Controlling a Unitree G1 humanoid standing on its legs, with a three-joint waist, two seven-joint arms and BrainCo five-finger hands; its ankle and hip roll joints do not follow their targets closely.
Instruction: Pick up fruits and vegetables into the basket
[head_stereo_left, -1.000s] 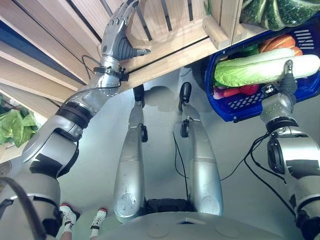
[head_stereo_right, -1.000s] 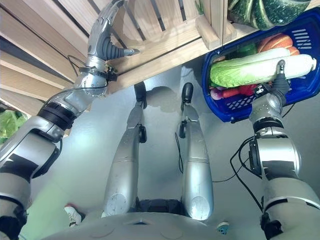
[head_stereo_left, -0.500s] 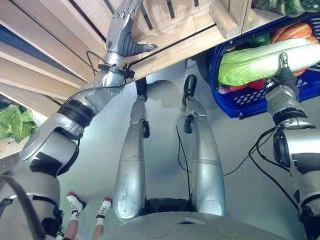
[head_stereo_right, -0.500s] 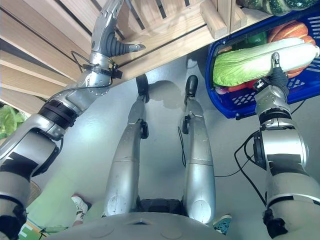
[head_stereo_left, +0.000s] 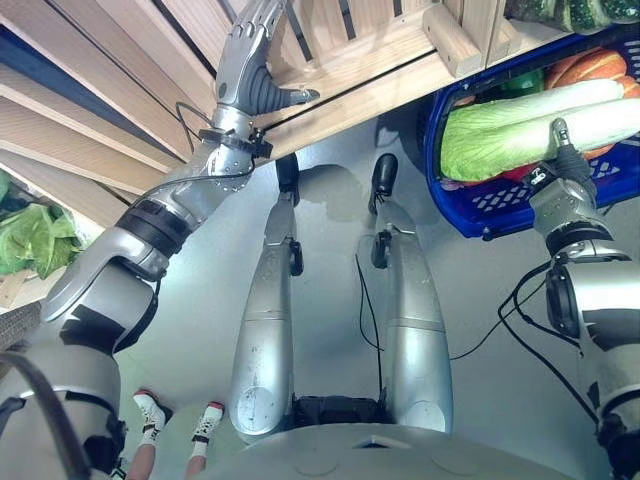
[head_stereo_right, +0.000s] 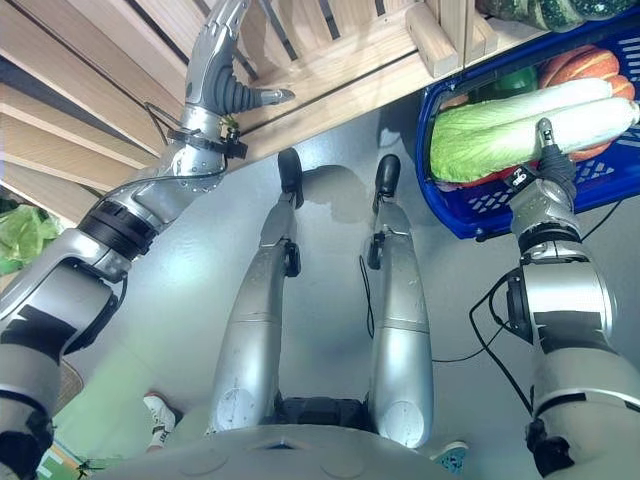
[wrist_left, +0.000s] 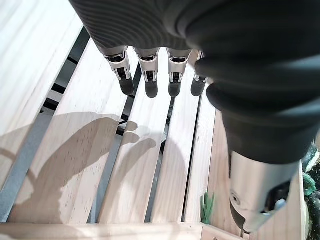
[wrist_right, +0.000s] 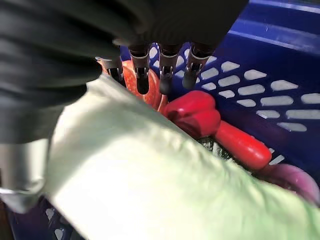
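Right hand (wrist_right: 65, 60): at the blue basket (head_stereo_right: 470, 215); fingers reach down inside its wall, straight and relaxed, thumb lying along the cabbage. Not curled round anything that I can make out.
Chinese cabbage (head_stereo_right: 510, 125): long pale-green head, lying across the top of the basket load, touching the right hand.
Handling, cabbage: judged bulky and fairly heavy, leaves soft and easily bruised; best taken round the firm white stalk end or cradled from under the middle, not pinched by a leaf.
Red produce (wrist_right: 200, 115): smooth red pieces under the cabbage, against the perforated wall; likely slippery and firm.
Orange squash (head_stereo_left: 590, 68): at the far side of the basket, partly behind the cabbage; probably hard and weighty.
Left hand (head_stereo_left: 245, 65): raised over the wooden slatted crate (head_stereo_left: 350, 60), fingers straight, thumb out to the side, holding nothing.
Crate floor (wrist_left: 75, 150): bare slats with dark gaps; a small green sprig (wrist_left: 207, 206) by the corner post.
Leafy greens (head_stereo_left: 30, 240): well apart, at the left edge.
Striped green squash (head_stereo_right: 540, 10): farthest, beyond the crate post.
View difference: the right wrist view gives the red pieces beneath the cabbage, barely glimpsed from the head; the head views give most of the basket and both arms.
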